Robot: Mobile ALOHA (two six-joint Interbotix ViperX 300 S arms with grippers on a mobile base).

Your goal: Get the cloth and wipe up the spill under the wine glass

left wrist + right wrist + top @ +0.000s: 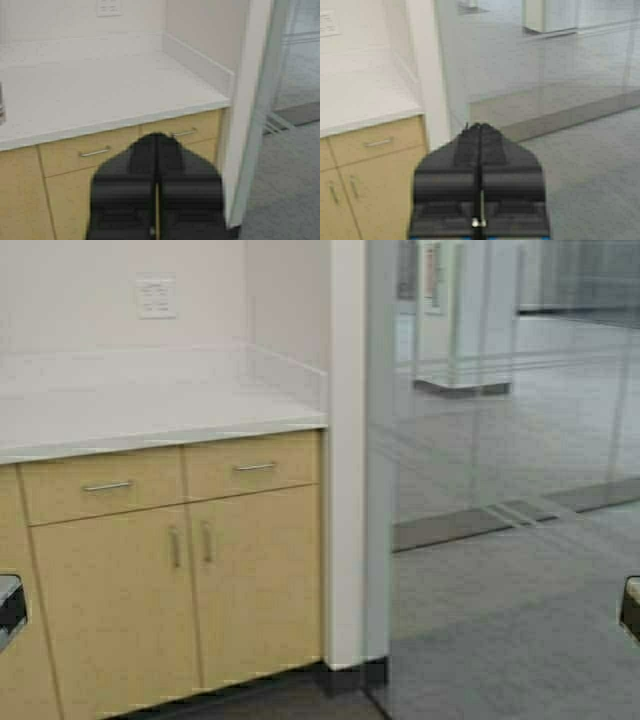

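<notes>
The cloth and the wine glass are out of view in all three views. My left gripper [156,136] is shut and empty, held low in front of the tan cabinet [65,155], below the white countertop [100,95]. My right gripper [480,125] is shut and empty, facing the grey floor by the glass wall. In the high view only a sliver of the left arm [10,610] shows at the left edge and a sliver of the right arm [631,608] at the right edge.
The white countertop [130,400] ends at a white post [345,490]. Below it are two drawers and two cabinet doors [190,580]. A glass wall [500,390] and grey carpet [500,620] lie to the right. A small dark object [1,102] shows at the counter's edge.
</notes>
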